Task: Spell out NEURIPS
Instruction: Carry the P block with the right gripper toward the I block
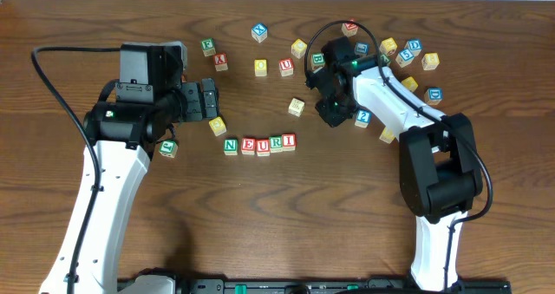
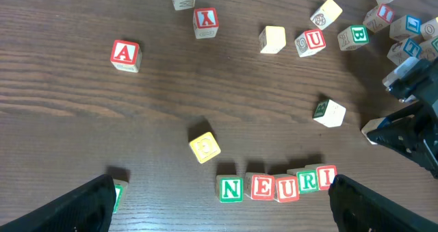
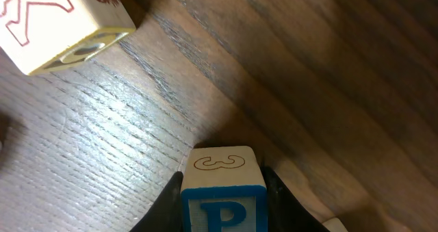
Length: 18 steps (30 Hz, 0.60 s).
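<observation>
Five-cube row (image 1: 259,145) is sitting on the table (image 1: 286,216), N cube slightly apart, reading NEURI. Yellow cube (image 1: 218,126) is lying near its N end; loose cubes (image 1: 261,67) are lying scattered beyond.

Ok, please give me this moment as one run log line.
row: NEURI, two letters missing | right gripper: shut on P cube | left gripper: open, empty

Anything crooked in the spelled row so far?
Slightly. The row of small wooden letter cubes reads NEURI, but the R cube and I cube sit off the N-E-U line, skewing that end. Nothing spilled or damaged.
</observation>
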Motion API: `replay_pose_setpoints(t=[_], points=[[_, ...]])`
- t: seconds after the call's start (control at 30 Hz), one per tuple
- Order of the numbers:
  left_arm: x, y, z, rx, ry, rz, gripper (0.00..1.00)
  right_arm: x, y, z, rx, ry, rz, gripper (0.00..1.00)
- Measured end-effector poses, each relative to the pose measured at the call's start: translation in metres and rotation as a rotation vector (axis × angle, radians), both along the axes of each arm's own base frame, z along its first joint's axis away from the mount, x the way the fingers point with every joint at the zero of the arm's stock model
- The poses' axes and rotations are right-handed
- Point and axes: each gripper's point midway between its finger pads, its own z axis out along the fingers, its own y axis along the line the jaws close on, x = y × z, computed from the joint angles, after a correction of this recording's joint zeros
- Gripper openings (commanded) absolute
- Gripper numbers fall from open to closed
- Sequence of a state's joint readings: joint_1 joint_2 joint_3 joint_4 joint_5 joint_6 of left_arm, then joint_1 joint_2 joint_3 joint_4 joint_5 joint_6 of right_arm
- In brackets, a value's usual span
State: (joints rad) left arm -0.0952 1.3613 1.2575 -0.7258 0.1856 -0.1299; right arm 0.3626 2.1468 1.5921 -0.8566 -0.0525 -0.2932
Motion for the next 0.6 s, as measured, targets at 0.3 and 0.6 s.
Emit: replay_pose_setpoints(t=[0.3,0.6], points=[[0.0,0.0,0.0,0.0,0.0,0.0,0.98,0.001,0.012,0.014,0.008,0.0,-0.023,0.09],[0.0,0.0,0.0,0.0,0.0,0.0,0.98,0.007,0.017,0.025,0.038,-0.003,-0.176,0.06]])
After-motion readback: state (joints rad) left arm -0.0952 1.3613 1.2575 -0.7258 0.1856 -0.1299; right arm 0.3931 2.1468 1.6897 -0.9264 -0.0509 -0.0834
